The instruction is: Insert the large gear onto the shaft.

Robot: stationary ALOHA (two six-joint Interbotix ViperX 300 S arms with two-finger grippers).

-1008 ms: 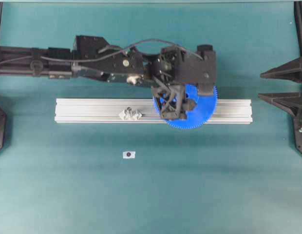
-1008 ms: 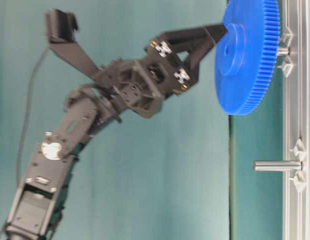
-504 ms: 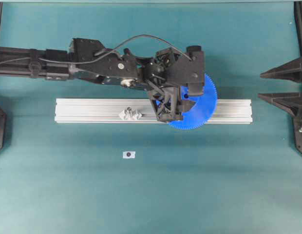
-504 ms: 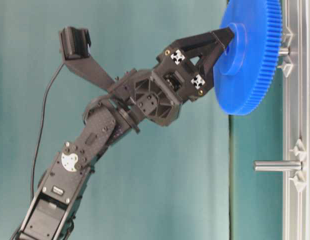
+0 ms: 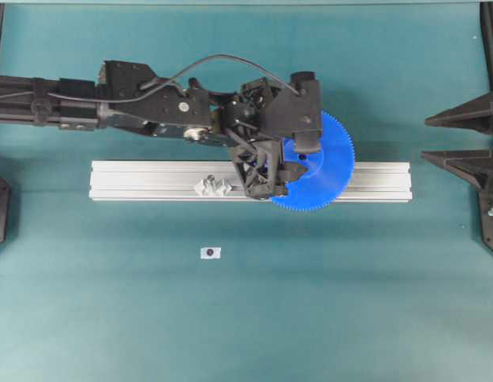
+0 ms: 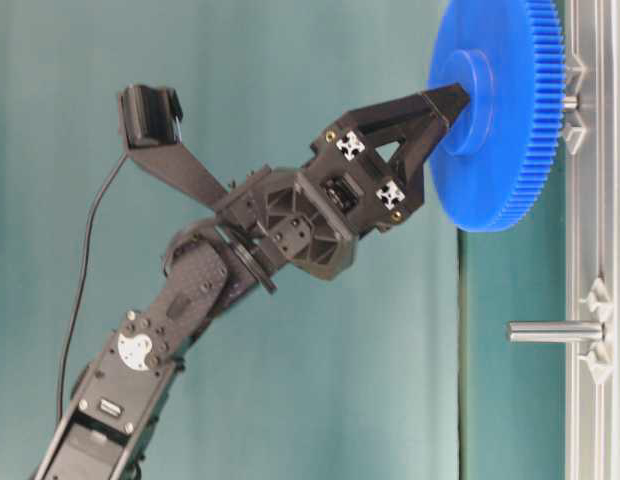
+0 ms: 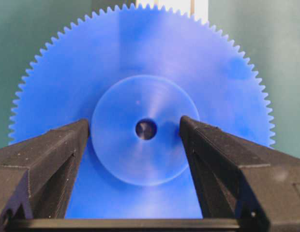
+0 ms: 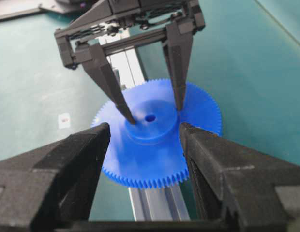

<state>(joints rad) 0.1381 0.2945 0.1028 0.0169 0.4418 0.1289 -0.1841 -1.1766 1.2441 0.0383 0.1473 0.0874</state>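
The large gear (image 5: 326,171) is a big blue toothed disc lying over the aluminium rail (image 5: 151,179). My left gripper (image 5: 282,167) is shut on its raised hub, one finger on each side (image 7: 134,126). Seen from table level, the gear (image 6: 510,120) stands parallel to the rail and close to it. The shaft (image 6: 571,101) shows as a short silvery stub between gear and rail. Its metal end glints inside the centre hole (image 7: 146,129). My right gripper (image 8: 144,133) hovers open and empty, short of the gear (image 8: 201,116), at the right edge of the overhead view (image 5: 428,140).
A second silvery peg (image 5: 212,185) with clear diamond pieces stands bare on the rail to the left, also visible from table level (image 6: 550,331). A small white tag with a dark dot (image 5: 210,252) lies on the green mat in front of the rail.
The left arm drew back to the left and its wrist turned. The gear stayed about where it was on the shaft. The right gripper stayed put.
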